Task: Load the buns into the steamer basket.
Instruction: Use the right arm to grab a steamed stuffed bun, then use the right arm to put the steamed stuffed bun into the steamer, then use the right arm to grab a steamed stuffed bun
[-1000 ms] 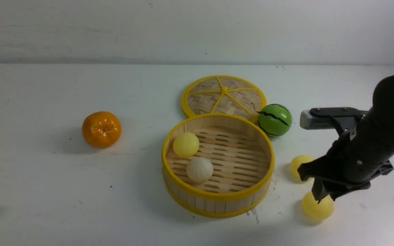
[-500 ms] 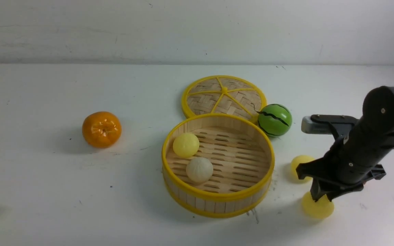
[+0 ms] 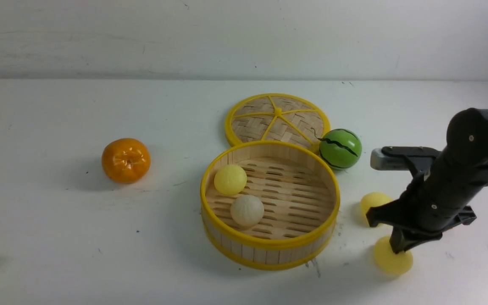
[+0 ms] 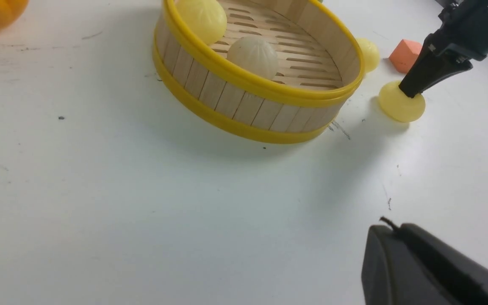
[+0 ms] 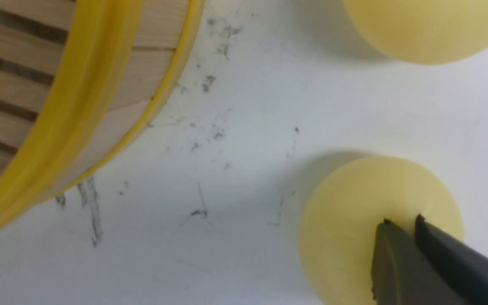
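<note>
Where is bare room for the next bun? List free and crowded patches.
Free: the steamer basket's right half, beside the yellow bun and off-white bun; the table between tangerine and basket. Crowded: right of the basket, where the farther loose bun, nearer loose bun, right gripper and green ball cluster.
</note>
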